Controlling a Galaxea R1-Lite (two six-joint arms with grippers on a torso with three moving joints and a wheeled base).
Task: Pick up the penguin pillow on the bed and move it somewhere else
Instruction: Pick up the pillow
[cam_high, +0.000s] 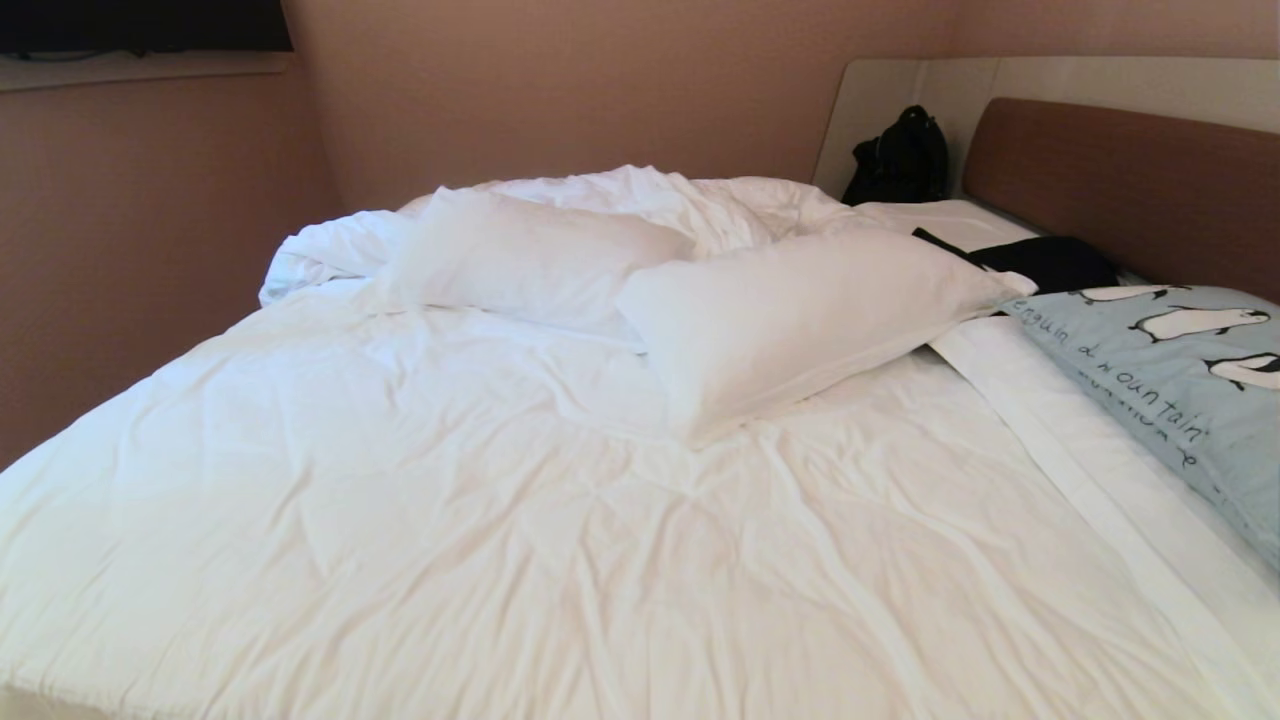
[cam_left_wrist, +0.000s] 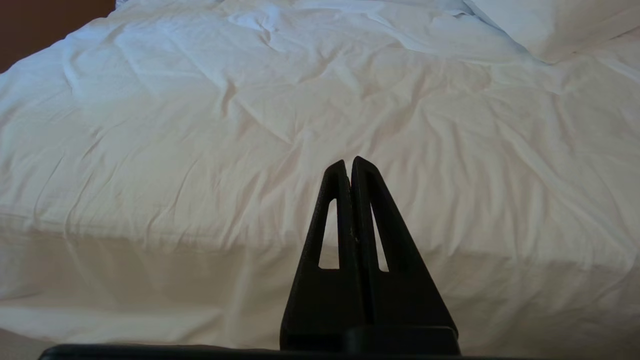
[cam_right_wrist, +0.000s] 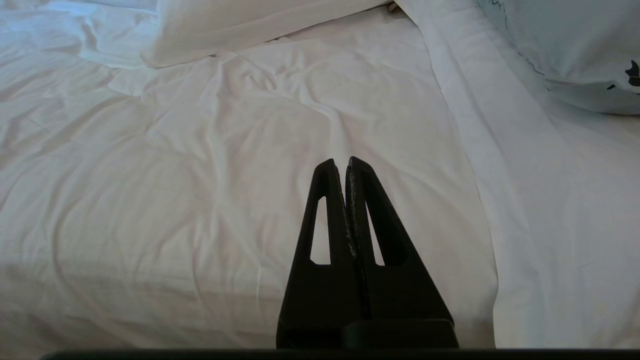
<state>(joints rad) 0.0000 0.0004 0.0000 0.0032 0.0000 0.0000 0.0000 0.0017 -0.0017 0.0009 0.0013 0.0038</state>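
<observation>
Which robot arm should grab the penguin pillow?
Probably the right: the penguin pillow lies on the bed's right side and shows beyond the right gripper, not the left gripper.

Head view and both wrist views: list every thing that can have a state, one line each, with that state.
penguin pillow: lying flat at the bed's right edge by the headboard, untouched
bed: unmade, white duvet rumpled
two white pillows: loose on the duvet, askew
black backpack: upright in the far corner
left claw: shut, empty, facing the duvet
right claw: shut, empty, short of the penguin pillow
</observation>
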